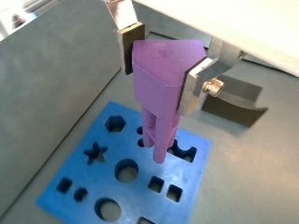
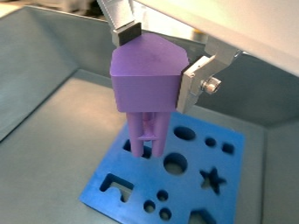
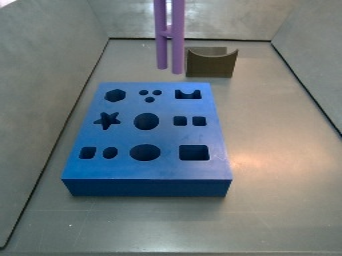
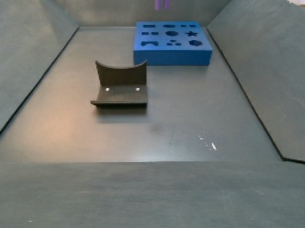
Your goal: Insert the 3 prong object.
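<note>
Gripping the wide upper body of the purple piece (image 1: pixel 162 74), the tool (image 1: pixel 166 63) hung above the blue block (image 1: pixel 87 179), its silver fingers (image 1: pixel 202 73) pressed against either side of the plastic. In both wrist views the piece tapered from a broad head down into slender rods, and the rods pointed straight down at the block's upper face. Their tips showed just over the block near a cluster of small holes; whether they touched the block or had entered any hole could not be told from these views.

Seen from a side view, the purple rods (image 3: pixel 167 33) hung upright, reaching out of the top of the picture, with their lower ends appearing above the far edge of the blue block (image 3: pixel 150 140); the tool itself was out of that picture. The block lay flat on the grey surface (image 3: pixel 281 210) and carried many cut-out shapes, among them a star (image 3: pixel 108 121), a hexagon, several round holes and square ones.

Behind the block, near the back wall, stood a brown block with a curved notch (image 3: pixel 211 61), well apart from the purple piece and untouched. In a side view from the opposite end, this brown block (image 4: pixel 120 85) sat in the middle of the surface, with the blue block (image 4: pixel 173 44) beyond it; only a small bit of the purple piece showed there, at the top edge.
</note>
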You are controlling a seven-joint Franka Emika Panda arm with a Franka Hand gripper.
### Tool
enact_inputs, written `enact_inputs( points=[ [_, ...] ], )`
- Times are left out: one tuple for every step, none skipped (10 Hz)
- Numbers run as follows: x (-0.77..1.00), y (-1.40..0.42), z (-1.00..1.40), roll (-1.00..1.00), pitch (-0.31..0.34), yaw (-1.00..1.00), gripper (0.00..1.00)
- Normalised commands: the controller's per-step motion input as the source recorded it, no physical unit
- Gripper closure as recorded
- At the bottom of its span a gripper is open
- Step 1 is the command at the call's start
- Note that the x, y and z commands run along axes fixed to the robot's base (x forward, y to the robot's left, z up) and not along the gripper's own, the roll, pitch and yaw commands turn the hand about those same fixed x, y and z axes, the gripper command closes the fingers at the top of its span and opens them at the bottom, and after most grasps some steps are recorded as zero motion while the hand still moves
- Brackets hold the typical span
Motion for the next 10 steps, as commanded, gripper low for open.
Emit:
enact_inputs(
  points=[
    [-0.36, 0.05, -0.17, 0.03, -0.011, -0.91, 1.0],
    [-0.3, 0.02, -0.26, 0.05, 0.0, -0.94, 1.0],
    [-0.13, 0.02, -0.37, 0.05, 0.096, -0.94, 1.0],
    [-0.13, 0.07, -0.45, 0.03, 0.107, -0.92, 1.0],
    [-0.06, 0.17, -0.35, 0.01, 0.011, -0.87, 1.0],
    [0.19, 0.21, -0.44, 0.0, -0.027, -0.81, 1.0],
    [0.3, 0.18, -0.45, 0.02, -0.054, -0.73, 1.0],
    [-0.1, 0.49, -0.4, 0.0, -0.076, -0.24, 1.0],
    [-0.09, 0.47, -0.35, 0.04, 0.0, -0.09, 1.0],
    [-0.1, 0.52, -0.35, 0.04, 0.0, -0.1, 1.0]
  ],
)
